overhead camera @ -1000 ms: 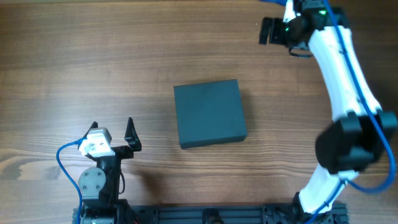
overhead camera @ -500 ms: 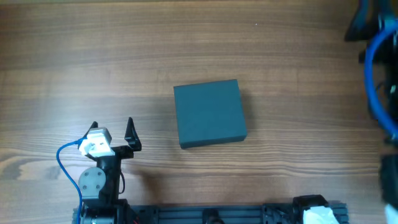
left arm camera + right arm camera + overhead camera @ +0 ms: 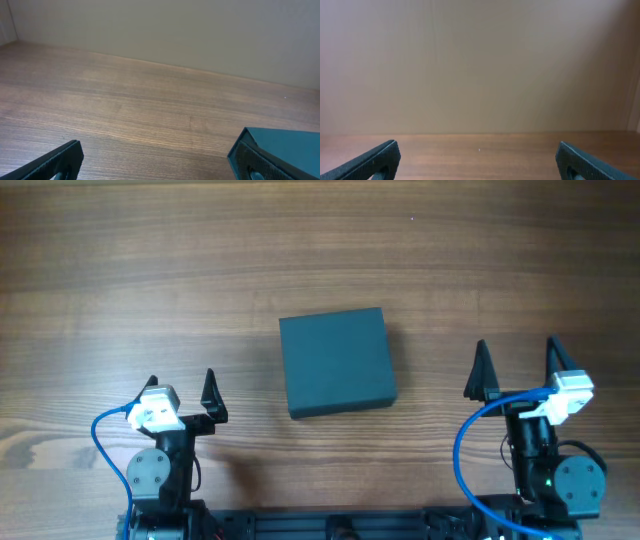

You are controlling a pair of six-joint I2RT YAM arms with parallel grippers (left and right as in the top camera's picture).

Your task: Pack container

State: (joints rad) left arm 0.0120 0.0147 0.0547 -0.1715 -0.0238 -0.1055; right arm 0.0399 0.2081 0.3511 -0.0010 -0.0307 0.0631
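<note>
Container (image 3: pixel 337 362) sits shut between the spread, empty left gripper (image 3: pixel 180 380) and right gripper (image 3: pixel 515 350), forward and inward of each, roughly equidistant.

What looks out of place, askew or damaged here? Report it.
Only the container, lid shut, sits slightly skewed to the grain of the table. Nothing spilled or damaged shows. The left gripper and right gripper hang open, apart from it.

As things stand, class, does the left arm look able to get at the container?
Probably yes: the left gripper is open, and only bare table lies between it and the closed container.
</note>
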